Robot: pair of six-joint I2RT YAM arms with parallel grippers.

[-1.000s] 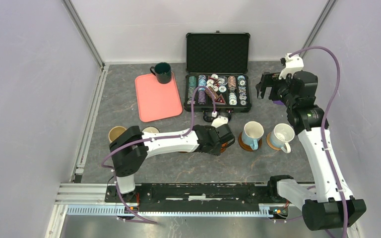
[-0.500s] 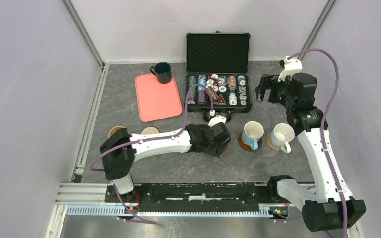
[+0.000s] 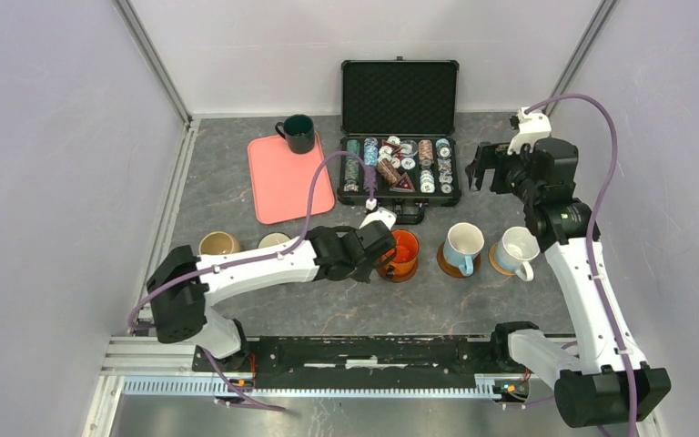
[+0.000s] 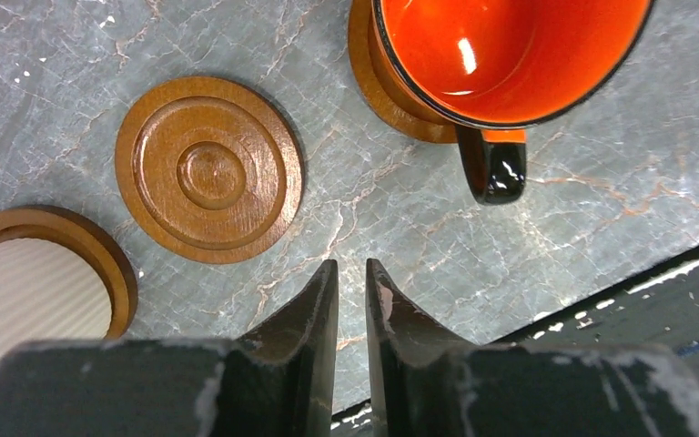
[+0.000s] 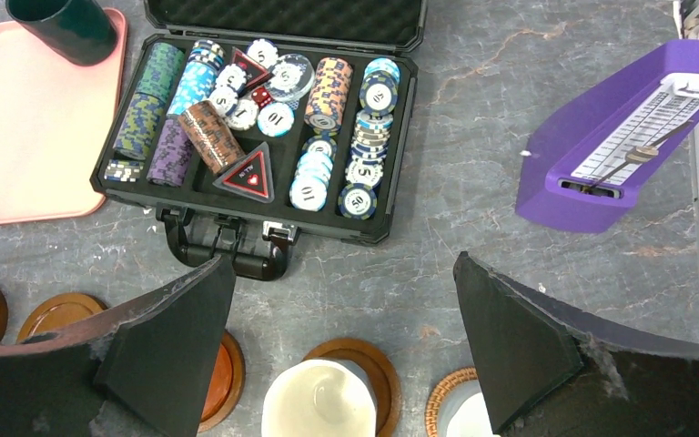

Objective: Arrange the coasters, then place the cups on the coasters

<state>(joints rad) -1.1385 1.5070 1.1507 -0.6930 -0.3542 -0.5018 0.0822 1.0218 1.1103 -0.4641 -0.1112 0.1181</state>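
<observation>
The orange cup stands on a brown coaster, handle toward my left gripper, which is nearly shut on nothing just short of it. An empty brown coaster lies beside it, and a ribbed white cup sits on another coaster. From above, the left gripper is at the orange cup. The light blue cup and white cup sit on coasters. The tan cup and dark-rimmed cup stand at left. The right gripper hangs open, high. The dark green cup stands at the back.
An open black case of poker chips sits at the back centre, with a pink tray to its left. A purple metronome stands by the right wall. Walls close in both sides.
My left gripper has let go of the orange cup, drawn back to the left and nearly shut, leaving the cup uncovered on its coaster. The right arm has barely shifted.
</observation>
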